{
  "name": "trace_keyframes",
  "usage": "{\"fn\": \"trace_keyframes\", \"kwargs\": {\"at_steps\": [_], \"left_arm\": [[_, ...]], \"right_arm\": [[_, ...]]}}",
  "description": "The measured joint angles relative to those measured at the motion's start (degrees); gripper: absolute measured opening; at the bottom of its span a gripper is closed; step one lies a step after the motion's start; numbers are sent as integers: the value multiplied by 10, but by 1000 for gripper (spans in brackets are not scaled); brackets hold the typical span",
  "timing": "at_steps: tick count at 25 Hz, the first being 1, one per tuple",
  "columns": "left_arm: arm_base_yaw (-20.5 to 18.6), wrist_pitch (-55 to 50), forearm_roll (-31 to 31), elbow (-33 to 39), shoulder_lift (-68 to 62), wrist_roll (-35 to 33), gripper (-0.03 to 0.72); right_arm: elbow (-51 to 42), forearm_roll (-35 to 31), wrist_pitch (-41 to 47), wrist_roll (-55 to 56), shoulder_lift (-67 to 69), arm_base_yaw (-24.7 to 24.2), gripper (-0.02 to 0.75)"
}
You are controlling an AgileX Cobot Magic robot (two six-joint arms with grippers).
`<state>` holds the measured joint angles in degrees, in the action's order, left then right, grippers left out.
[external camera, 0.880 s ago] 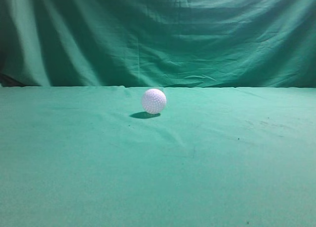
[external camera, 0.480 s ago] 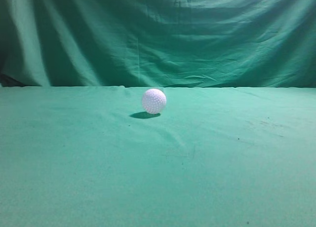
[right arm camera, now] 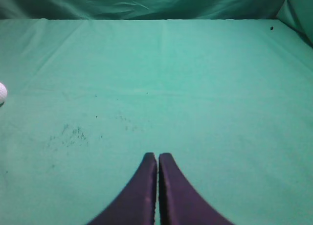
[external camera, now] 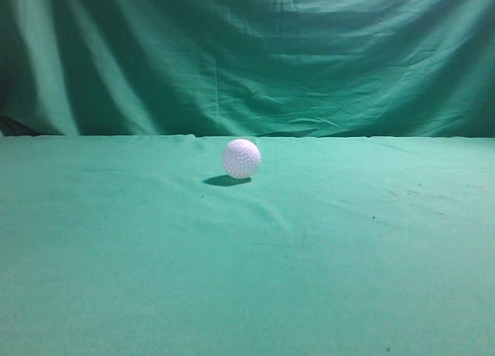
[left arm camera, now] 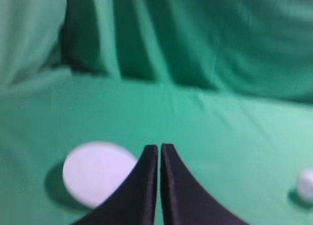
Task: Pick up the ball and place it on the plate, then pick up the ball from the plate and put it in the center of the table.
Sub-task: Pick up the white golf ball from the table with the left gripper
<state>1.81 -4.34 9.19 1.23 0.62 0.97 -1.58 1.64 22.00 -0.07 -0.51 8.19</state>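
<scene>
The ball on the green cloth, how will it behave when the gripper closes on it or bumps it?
The ball is round and rests on one small spot of the table, so a nudge would probably send it rolling. Its dimpled shell looks hard, likely keeping its shape when squeezed. An off-centre pinch might squirt it sideways.

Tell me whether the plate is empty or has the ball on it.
Empty. In the left wrist view the plate is bare, and the ball sits on the table far to its right.
</scene>
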Motion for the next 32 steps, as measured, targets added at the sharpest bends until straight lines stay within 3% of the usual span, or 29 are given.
{"fn": "trace_keyframes", "kwargs": {"at_steps": [8, 16, 24, 28, 32], "left_arm": [[0, 122, 9, 0, 0, 25, 0], [0, -44, 32, -127, -71, 49, 0], [0, -69, 55, -167, -153, 41, 0], [25, -164, 97, -247, -230, -115, 0], [66, -251, 206, -317, -348, -318, 0]], "right_arm": [[0, 0, 0, 0, 0, 0, 0], [0, 0, 0, 0, 0, 0, 0], [0, 0, 0, 0, 0, 0, 0], [0, 0, 0, 0, 0, 0, 0], [0, 0, 0, 0, 0, 0, 0]]}}
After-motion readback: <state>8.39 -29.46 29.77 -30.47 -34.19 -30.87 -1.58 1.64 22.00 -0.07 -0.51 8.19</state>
